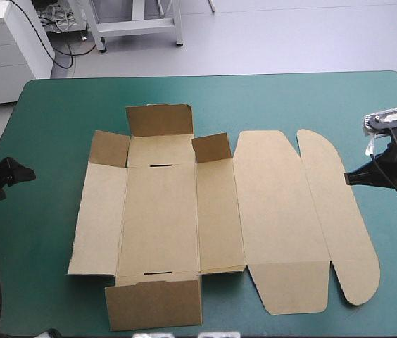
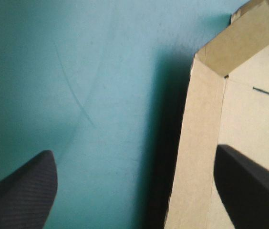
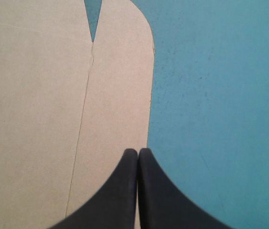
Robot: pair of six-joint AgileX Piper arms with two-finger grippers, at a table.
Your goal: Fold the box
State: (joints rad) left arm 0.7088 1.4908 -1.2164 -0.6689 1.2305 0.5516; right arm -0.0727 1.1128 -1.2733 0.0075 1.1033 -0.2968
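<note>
The left pincer [image 2: 133, 160] is wide open, its two black fingers far apart, and it holds nothing. Ahead of it, closer to one finger than to the other, is the left wall [image 2: 196, 143] of the box. This wall seems a little lifted, because a dark shadow lies beside it on the teal-green cover. In the high view this pincer is moving at the left edge of the table [image 1: 51, 120], near the box but not touching it.

The right pincer [image 3: 138, 151] is closed, its fingers meeting in one point with nothing between them. The tip is just at the right edge of the rounded flap [image 3: 120, 86]. I cannot tell if it touches the board or only hangs over it.

The box [image 1: 160, 218] lies in the middle of the table as an open brown sheet. Its long axis goes from left to right, between the two pincers. The far flap [image 1: 160, 120] and the near flap [image 1: 153, 304] stand up, and the panels on the right lie flat.

So the box is to the right of the left pincer and to the left of the right pincer. The right arm is the nearer one. I think the folding is only at its start, and the next move is probably the left pincer going to the left wall.
</note>
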